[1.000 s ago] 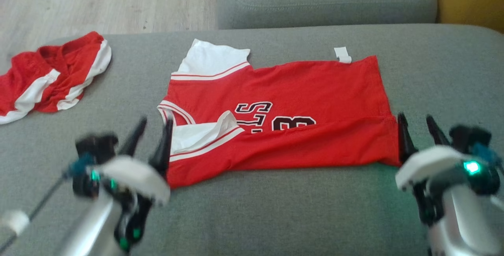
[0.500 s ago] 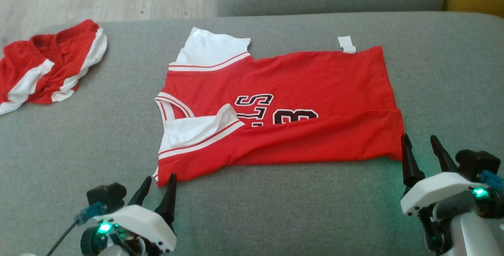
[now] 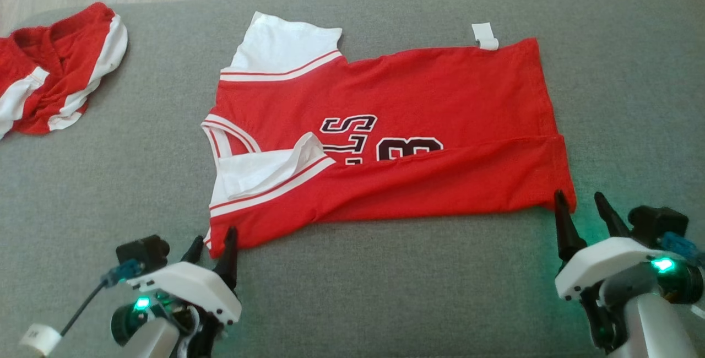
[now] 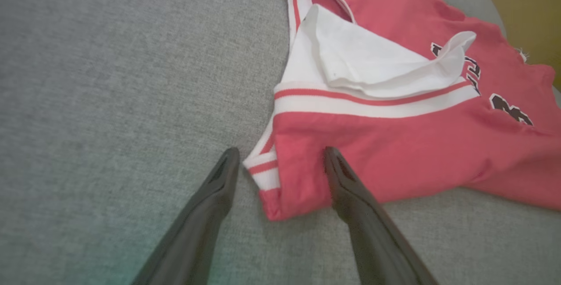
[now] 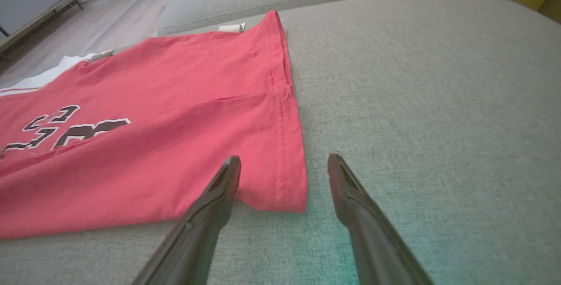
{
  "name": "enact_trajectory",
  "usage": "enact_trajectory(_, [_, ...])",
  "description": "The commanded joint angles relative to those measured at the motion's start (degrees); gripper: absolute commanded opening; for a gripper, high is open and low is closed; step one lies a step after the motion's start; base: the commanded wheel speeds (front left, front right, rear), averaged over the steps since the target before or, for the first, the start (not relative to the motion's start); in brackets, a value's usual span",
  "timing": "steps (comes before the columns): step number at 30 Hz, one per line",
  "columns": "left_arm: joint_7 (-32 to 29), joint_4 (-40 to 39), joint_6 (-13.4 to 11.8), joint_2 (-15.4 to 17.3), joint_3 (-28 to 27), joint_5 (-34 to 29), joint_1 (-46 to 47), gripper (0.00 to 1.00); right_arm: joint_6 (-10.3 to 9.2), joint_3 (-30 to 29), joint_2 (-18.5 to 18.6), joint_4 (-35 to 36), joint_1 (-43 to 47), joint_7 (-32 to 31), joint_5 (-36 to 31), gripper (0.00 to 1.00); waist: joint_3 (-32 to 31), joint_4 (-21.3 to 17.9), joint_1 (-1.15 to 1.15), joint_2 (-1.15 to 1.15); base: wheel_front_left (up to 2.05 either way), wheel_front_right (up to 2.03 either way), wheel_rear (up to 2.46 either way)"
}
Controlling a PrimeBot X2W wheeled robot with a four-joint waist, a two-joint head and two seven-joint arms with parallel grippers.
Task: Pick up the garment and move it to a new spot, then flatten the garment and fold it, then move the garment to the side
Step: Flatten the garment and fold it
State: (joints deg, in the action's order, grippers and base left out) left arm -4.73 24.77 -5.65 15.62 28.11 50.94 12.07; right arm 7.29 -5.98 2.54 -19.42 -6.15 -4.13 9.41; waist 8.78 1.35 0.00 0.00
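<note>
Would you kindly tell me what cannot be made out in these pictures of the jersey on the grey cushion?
- Head view: lettering on the jersey is half covered by the garment's folded-over near edge.
- Head view: the second red garment is cut off by the left edge.
- Head view: the white tag is too small to read.

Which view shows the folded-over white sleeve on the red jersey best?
Left wrist view: the folded-over white sleeve lies close and large, curled edge plain. The head view shows it smaller, from above. The right wrist view faces the hem of the red jersey.
</note>
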Motion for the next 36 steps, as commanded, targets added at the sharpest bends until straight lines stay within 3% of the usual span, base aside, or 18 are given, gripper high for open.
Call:
enact_trajectory(1, [-0.93,0.2,0.29,0.48,-1.35,0.52,2.39,1.0,0.2,1.6,0.33,0.83,-3.01,-0.13,-0.61,1.0,0.3,-0.03,0.0,0.0,0.0,0.0,0.0])
enact_trajectory(3, [-1.28,1.06,0.5,0.23,-1.15,0.72,2.65,1.0,0.2,1.73,0.33,-0.74,-3.65,-0.05,-0.15,1.0,0.58,0.03,0.0,0.0,0.0,0.0,0.0])
enact_trajectory(4, [-1.39,1.42,0.59,0.1,-1.08,0.82,2.76,0.93,0.2,1.8,0.33,-1.68,-4.02,0.12,-0.17,1.0,0.7,0.07,0.0,0.0,0.0,0.0,0.0])
enact_trajectory(5, [-1.39,1.42,0.59,0.1,-1.08,0.82,2.76,0.93,0.2,1.8,0.33,-1.68,-4.02,0.12,-0.17,1.0,0.7,0.07,0.0,0.0,0.0,0.0,0.0])
enact_trajectory(7, [-1.65,2.08,0.77,-0.1,-0.92,0.99,2.98,0.59,0.2,1.87,0.33,-3.7,-5.01,0.41,-0.26,1.0,0.91,0.14,0.0,0.0,0.0,0.0,0.0])
enact_trajectory(9, [-1.85,2.69,0.96,-0.26,-0.74,1.09,3.17,0.36,0.2,1.99,0.33,-6.26,-6.15,0.19,-0.02,1.0,1.05,0.24,0.0,0.0,0.0,0.0,0.0])
enact_trajectory(11, [-1.96,3.2,1.17,-0.47,-0.47,1.1,3.37,0.0,0.2,2.17,0.33,-9.17,-7.26,-0.12,-0.09,1.0,1.17,0.43,0.0,0.0,0.0,0.0,0.0])
enact_trajectory(12, [-1.96,3.42,1.29,-0.59,-0.34,1.09,3.48,0.0,0.2,2.17,0.33,-10.53,-7.86,0.01,0.26,0.99,1.21,0.54,0.0,0.0,0.0,0.0,0.0])
enact_trajectory(13, [-1.98,3.61,1.46,-0.73,-0.18,1.08,3.59,0.0,0.2,2.17,0.33,-11.92,-8.47,0.12,0.9,0.76,1.21,0.66,0.0,0.0,0.0,0.0,0.0])
enact_trajectory(14, [-1.98,3.78,1.66,-0.85,-0.02,1.07,3.69,0.0,0.2,2.35,0.33,-13.22,-9.07,0.27,1.46,0.47,1.18,0.77,0.0,0.0,0.0,0.0,0.0])
enact_trajectory(15, [-1.84,3.89,1.9,-0.92,0.11,1.01,3.82,0.0,0.2,2.53,0.33,-14.4,-9.66,0.49,1.99,0.3,1.12,0.85,0.0,0.0,0.0,0.0,0.0])
enact_trajectory(16, [-1.57,3.91,2.1,-0.99,0.17,0.93,3.97,0.0,0.2,2.74,0.33,-15.48,-10.22,0.76,2.43,0.0,1.01,0.93,0.0,0.0,0.0,0.0,0.0])
enact_trajectory(26, [0.11,-0.57,2.82,1.35,-0.59,-0.13,6.1,0.0,0.2,0.9,0.33,-19.14,-15.41,2.26,6.26,0.0,-2.35,1.12,0.0,0.0,0.0,0.0,0.0])
enact_trajectory(36, [-5.59,-20.23,-0.49,8.11,-2.06,0.58,3.25,0.0,0.2,-1.89,0.33,-8.99,-10.64,-5.87,8.95,0.0,-6.29,0.87,0.0,0.0,0.0,0.0,0.0])
